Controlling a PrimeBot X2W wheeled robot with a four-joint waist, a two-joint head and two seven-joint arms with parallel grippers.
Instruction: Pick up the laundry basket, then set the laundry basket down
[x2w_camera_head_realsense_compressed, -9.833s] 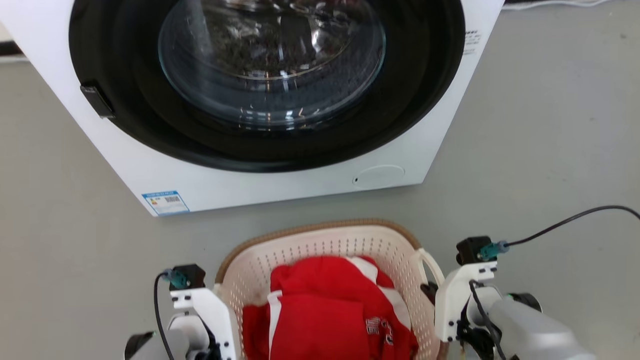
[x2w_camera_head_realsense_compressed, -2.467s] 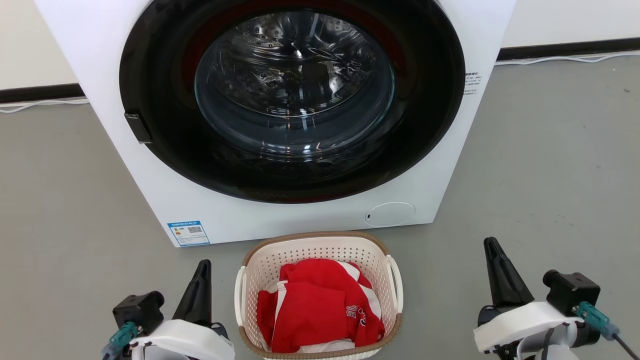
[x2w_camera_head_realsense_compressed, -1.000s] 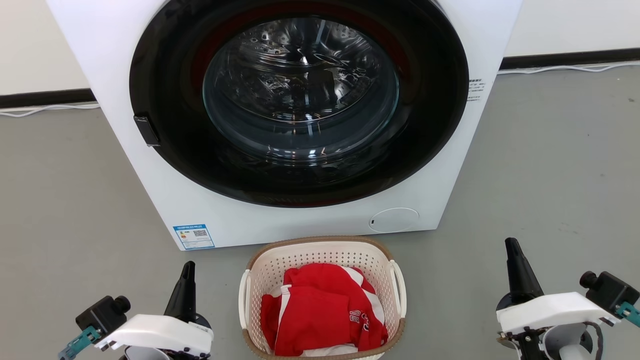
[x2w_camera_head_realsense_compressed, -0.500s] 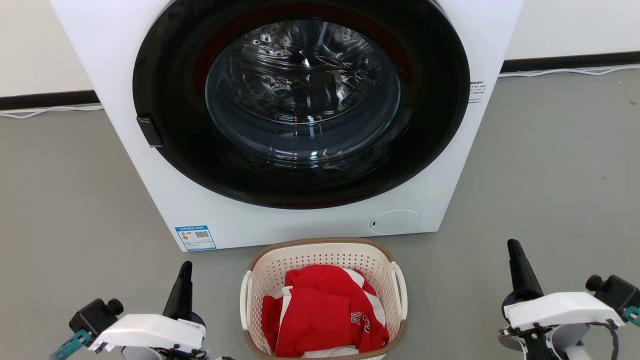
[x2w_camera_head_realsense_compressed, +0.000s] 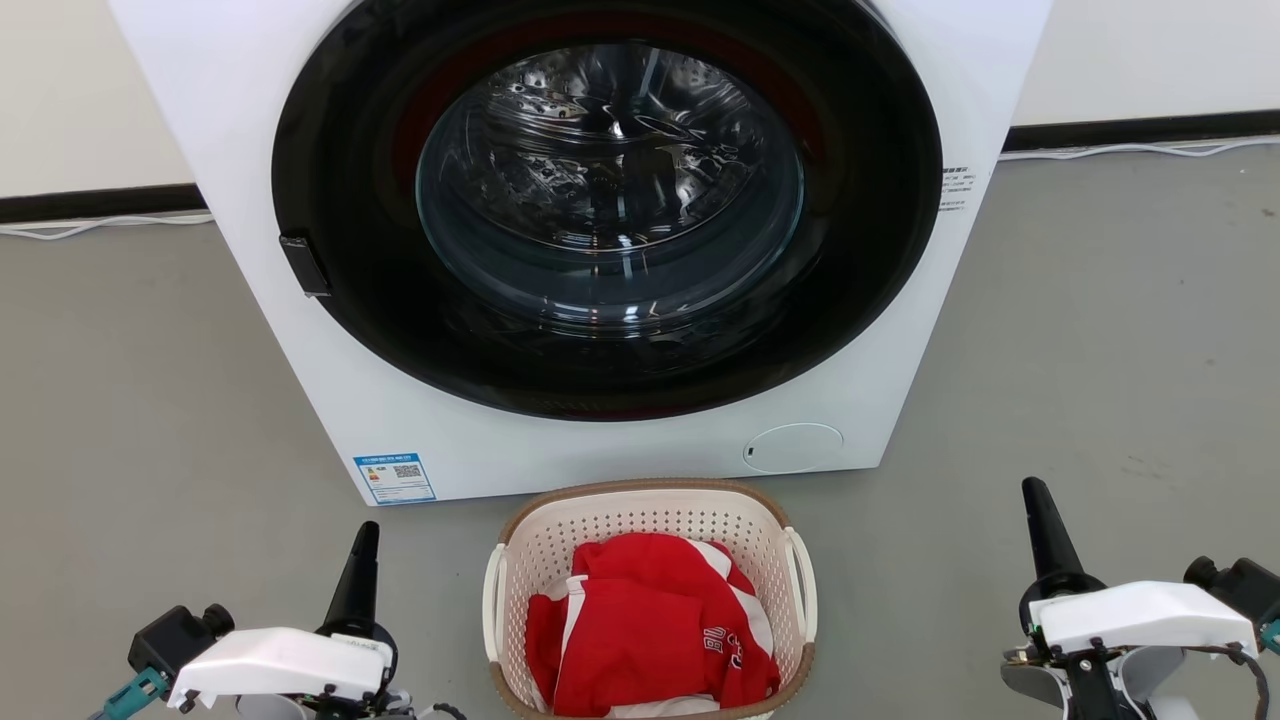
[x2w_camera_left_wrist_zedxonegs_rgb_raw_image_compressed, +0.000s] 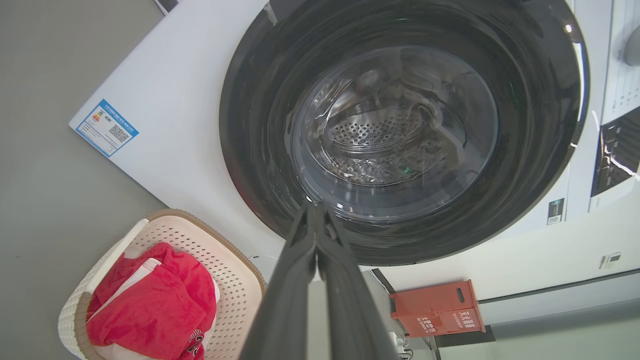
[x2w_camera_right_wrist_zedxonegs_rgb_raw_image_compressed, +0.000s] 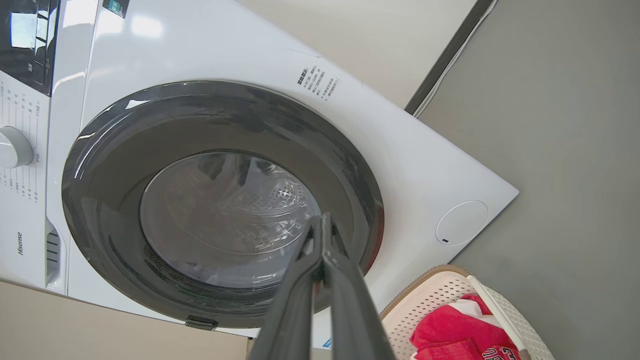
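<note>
The laundry basket (x2w_camera_head_realsense_compressed: 640, 520), cream-white and perforated with a tan rim, stands on the grey floor just in front of the washer, holding red and white clothing (x2w_camera_head_realsense_compressed: 650, 625). It also appears at the lower left of the left wrist view, laundry basket (x2w_camera_left_wrist_zedxonegs_rgb_raw_image_compressed: 235, 272), and at the lower right of the right wrist view, laundry basket (x2w_camera_right_wrist_zedxonegs_rgb_raw_image_compressed: 440, 295). My left gripper (x2w_camera_head_realsense_compressed: 366, 535) is shut and empty, well to the left of the basket. Far to the basket's right, my right gripper (x2w_camera_head_realsense_compressed: 1032, 492) is shut and empty too. Neither touches the basket.
A white front-loading washer (x2w_camera_head_realsense_compressed: 420, 440) with a closed dark round glass door (x2w_camera_head_realsense_compressed: 610, 190) rises right behind the basket. A wall with a black baseboard (x2w_camera_head_realsense_compressed: 1140, 130) and a white cable runs behind it. A red box (x2w_camera_left_wrist_zedxonegs_rgb_raw_image_compressed: 435, 307) sits beside the washer. Grey floor spreads on both sides.
Ten seconds ago both grippers hugged the basket's sides close below my head; now the basket rests on the floor and both arms are spread apart. In the last second the grippers drifted slightly outward.
</note>
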